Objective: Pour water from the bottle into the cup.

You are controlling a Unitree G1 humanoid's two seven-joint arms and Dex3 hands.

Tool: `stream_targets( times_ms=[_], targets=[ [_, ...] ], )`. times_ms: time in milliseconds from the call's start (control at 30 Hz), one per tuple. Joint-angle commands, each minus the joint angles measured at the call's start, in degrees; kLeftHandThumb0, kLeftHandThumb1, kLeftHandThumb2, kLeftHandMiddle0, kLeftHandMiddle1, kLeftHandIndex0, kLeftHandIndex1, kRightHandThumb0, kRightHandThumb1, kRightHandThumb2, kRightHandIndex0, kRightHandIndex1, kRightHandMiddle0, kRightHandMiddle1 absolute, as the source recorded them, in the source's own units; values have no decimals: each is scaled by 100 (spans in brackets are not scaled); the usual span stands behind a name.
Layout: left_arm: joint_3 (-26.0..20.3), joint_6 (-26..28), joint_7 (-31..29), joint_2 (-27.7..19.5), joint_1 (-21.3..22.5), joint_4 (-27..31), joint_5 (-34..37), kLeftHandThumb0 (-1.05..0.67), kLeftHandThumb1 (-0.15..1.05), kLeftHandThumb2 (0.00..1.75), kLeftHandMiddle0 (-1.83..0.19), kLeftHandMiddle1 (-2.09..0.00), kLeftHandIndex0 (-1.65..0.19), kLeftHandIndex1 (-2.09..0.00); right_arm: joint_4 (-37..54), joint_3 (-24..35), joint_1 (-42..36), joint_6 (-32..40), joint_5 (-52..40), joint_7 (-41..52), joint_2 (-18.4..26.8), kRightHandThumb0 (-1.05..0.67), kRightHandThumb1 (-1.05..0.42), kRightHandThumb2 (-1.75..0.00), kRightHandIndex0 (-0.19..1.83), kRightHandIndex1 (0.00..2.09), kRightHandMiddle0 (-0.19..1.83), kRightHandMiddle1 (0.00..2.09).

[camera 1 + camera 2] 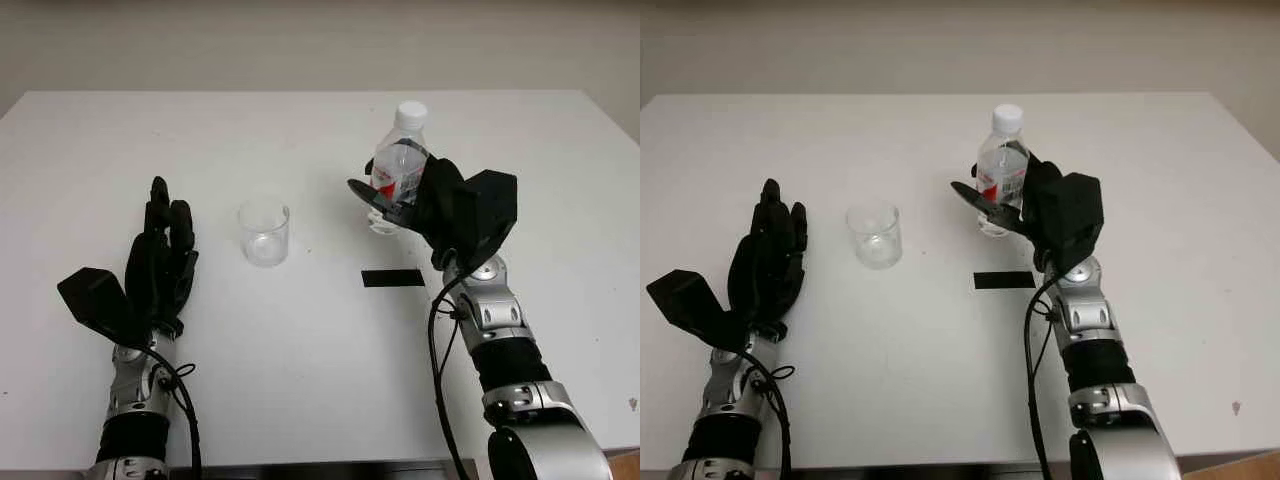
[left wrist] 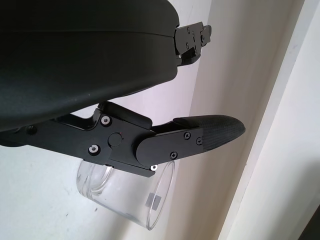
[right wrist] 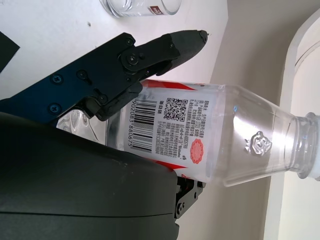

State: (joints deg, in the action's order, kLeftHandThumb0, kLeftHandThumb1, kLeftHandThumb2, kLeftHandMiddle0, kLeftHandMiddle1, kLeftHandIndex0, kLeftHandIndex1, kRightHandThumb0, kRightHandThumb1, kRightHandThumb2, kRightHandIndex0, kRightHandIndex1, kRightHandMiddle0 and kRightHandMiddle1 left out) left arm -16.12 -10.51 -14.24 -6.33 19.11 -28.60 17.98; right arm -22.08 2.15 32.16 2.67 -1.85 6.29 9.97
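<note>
Bottle (image 1: 400, 160) w/ white cap held upright just above white worktop (image 1: 300, 350), right robot hand (image 1: 420, 195) wrapped round its labelled body. Cup (image 1: 264, 232) sits left of bottle, near black tape strip (image 1: 393, 278). Left robot hand (image 1: 160, 262) open, holding nothing, just left of cup.

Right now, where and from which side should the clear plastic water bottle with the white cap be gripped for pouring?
Grip the clear plastic water bottle around its straight labelled middle, coming from the robot's right side, as the right hand does. It is held upright, the body is widest there, and the neck stays free to tip toward the clear cup. The left hand is open beside the cup.
</note>
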Motion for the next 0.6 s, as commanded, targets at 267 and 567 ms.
stream_targets(
  times_ms=[267, 567],
  targets=[
    [30, 158, 15, 68, -343, 27, -6, -69, 105, 57, 15, -6, 19, -4, 447, -26, -254, 182, 103, 98, 25, -35, -105, -35, 139, 209, 87, 209],
    [14, 215, -19, 35, -439, 159, 16, -68, 105, 57, 15, -5, 19, -5, 398, -13, -424, 302, 38, 122, -116, -36, -105, -36, 134, 209, 84, 209]
  ],
)
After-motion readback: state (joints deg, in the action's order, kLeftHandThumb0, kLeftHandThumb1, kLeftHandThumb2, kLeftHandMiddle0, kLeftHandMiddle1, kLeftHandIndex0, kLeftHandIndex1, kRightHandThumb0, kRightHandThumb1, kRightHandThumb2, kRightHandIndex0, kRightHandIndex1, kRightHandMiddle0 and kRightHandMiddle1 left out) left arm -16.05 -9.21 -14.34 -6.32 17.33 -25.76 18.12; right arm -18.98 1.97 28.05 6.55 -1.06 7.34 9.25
